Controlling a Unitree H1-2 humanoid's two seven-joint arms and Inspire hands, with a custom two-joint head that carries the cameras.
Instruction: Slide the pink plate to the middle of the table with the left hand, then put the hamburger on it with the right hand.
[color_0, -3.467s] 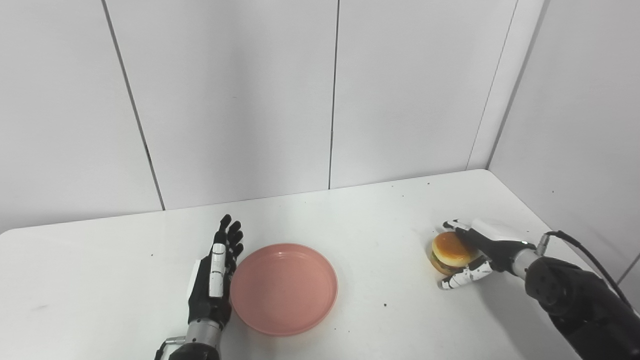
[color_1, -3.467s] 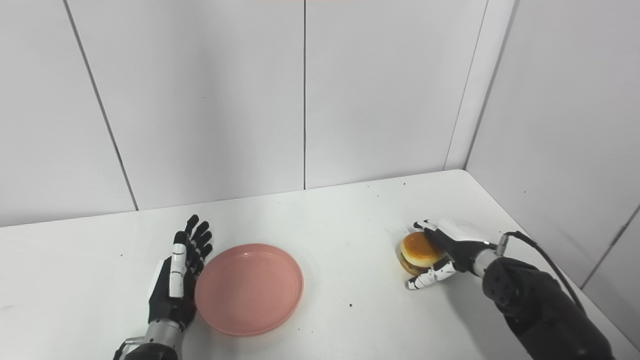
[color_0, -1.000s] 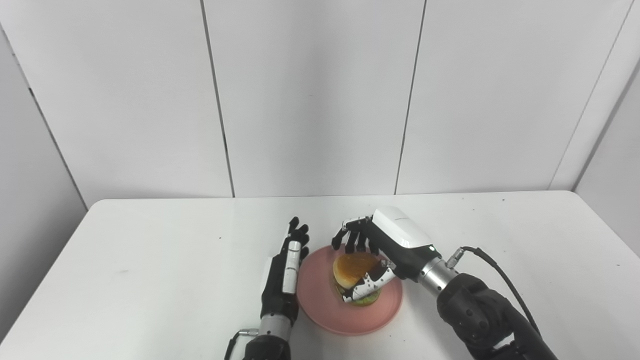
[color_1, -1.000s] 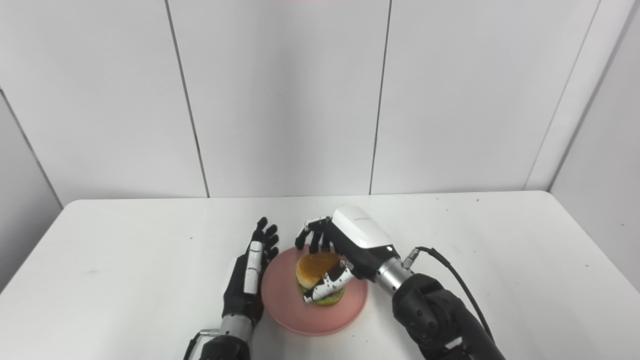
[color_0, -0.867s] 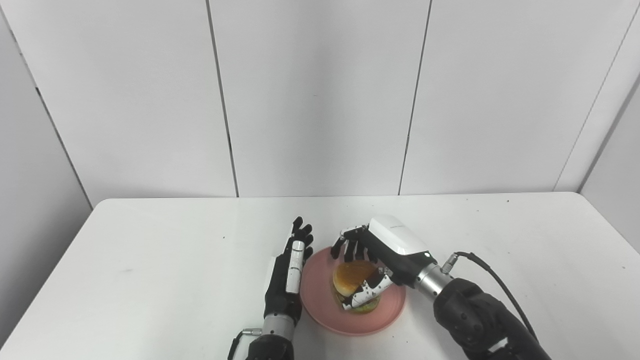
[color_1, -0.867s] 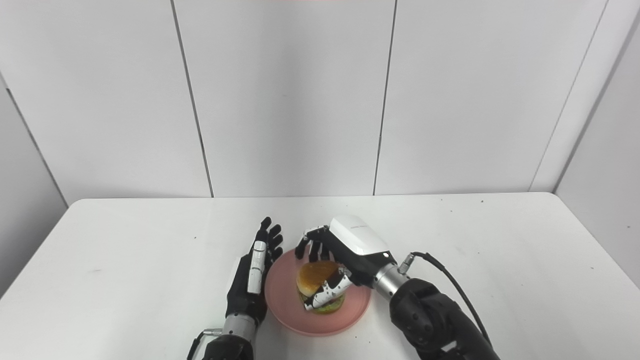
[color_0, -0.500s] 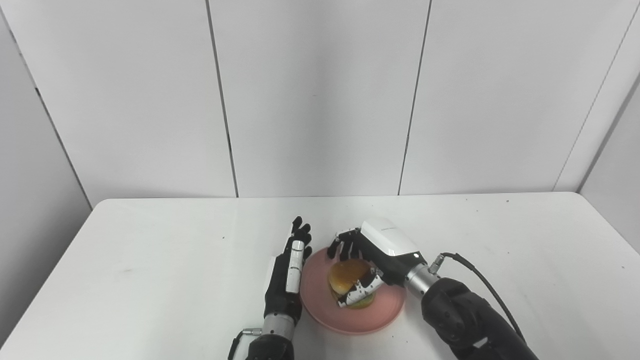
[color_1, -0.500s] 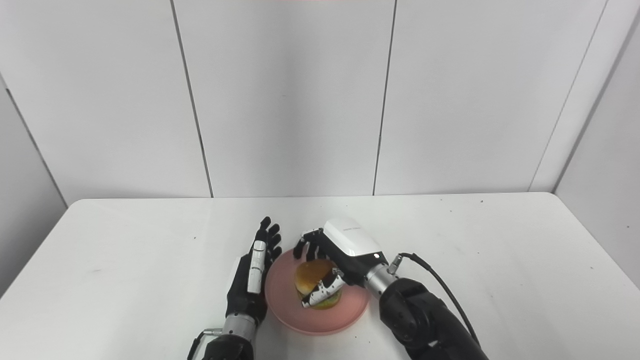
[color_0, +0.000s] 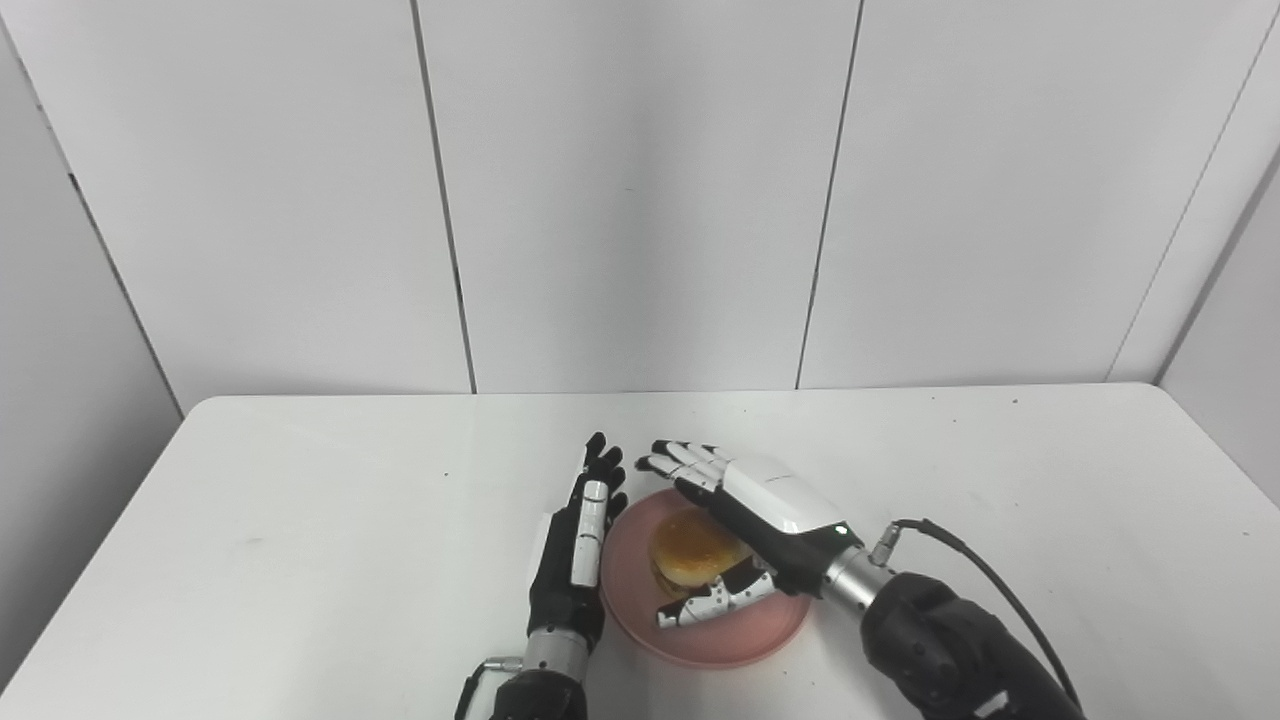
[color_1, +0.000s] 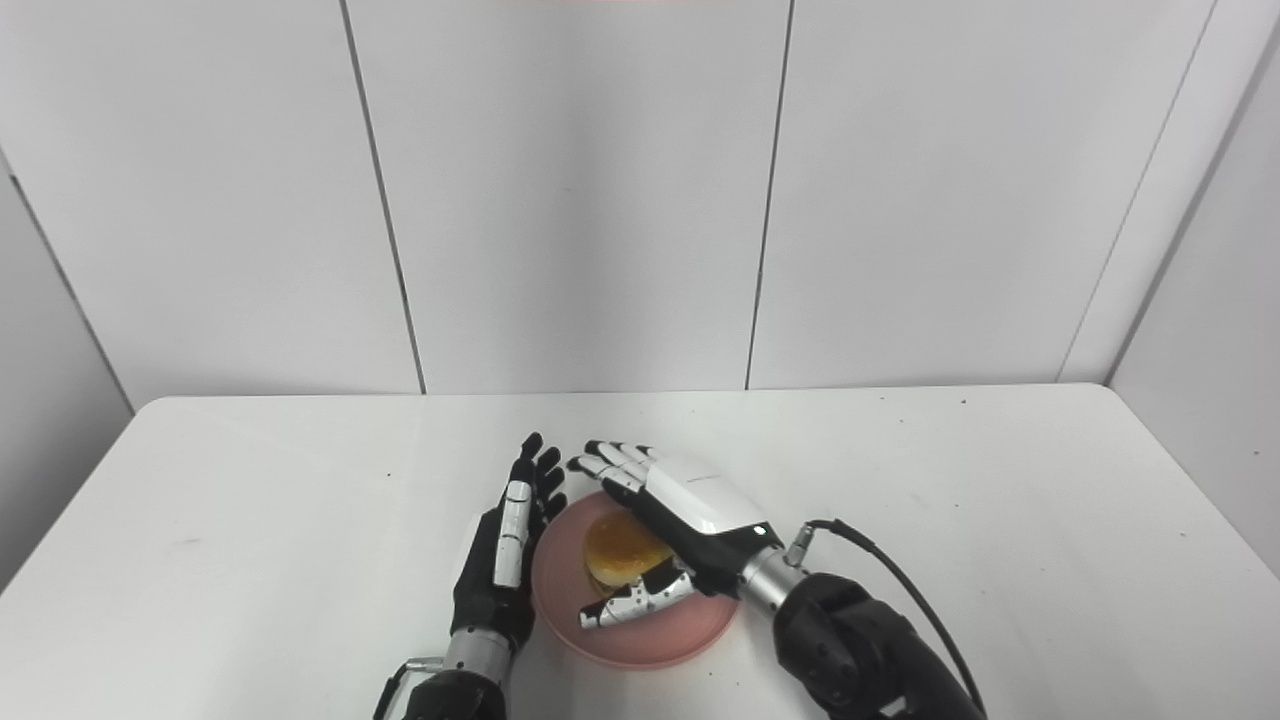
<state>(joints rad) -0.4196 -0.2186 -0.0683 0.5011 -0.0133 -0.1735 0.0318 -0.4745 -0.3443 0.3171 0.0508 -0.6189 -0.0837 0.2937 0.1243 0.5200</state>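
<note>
Both my eyes look down and forward from my head at the white surface (color_0: 300, 520) and the far wall (color_1: 560, 200). Set side by side, they share nearly the whole scene, slightly offset sideways.

White table (color_0: 300, 480) before seamed white wall panels (color_0: 630, 190)

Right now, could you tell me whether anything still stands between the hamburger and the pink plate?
Nothing visible does: the hamburger already sits on the pink plate, with the right hand spread open around it and the left hand open beside the plate's left rim.
</note>
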